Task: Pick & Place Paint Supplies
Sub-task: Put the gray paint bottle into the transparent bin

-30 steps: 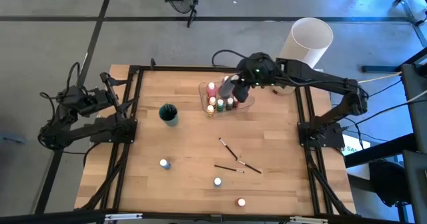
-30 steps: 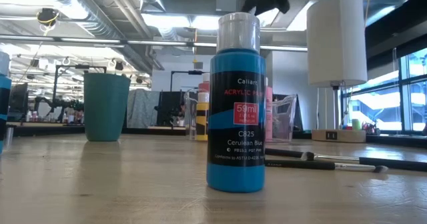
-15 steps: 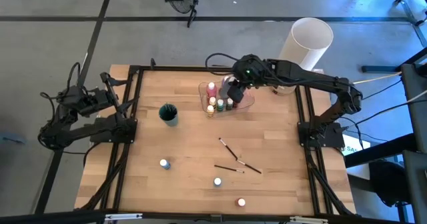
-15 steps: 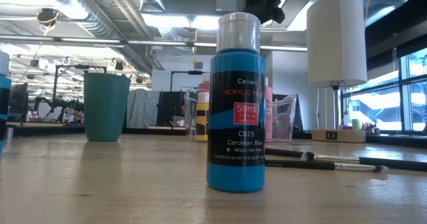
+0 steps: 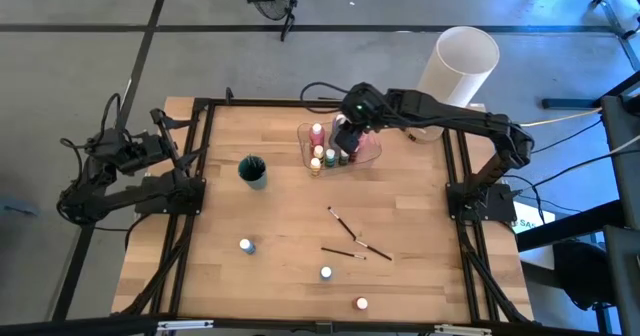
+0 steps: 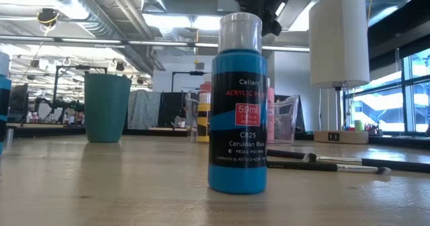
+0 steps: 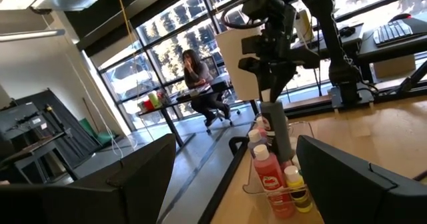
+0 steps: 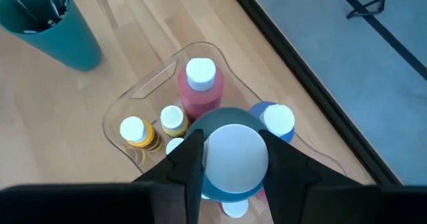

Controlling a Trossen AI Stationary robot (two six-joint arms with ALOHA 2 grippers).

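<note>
High view: right gripper (image 5: 346, 136) hangs over the clear holder (image 5: 372, 154) at the far side of the surface (image 5: 280, 216), gripping a paint bottle (image 5: 341, 139) upright. Compared with a second ago, the arm has swung leftward, lowering the bottle over the bottles already standing there. Left gripper (image 5: 172, 126) waits off the surface's left edge, jaws spread and empty. Still loose: brushes (image 5: 355, 244) and three small bottles near the front edge.

Low view: blue bottle (image 6: 236, 105) stands close to the camera; right arm has entered overhead from the right.

Left wrist view: held bottle (image 7: 276, 127) hangs just above the pink bottle (image 7: 270, 184) in the holder.

Right wrist view: jaws closed on the bottle's white cap (image 8: 234, 154).

Judgement: rigid plastic, light, smooth-sided and probably slippery; a grip on the cap suits it. It could topple its neighbours if lowered off-centre.
</note>
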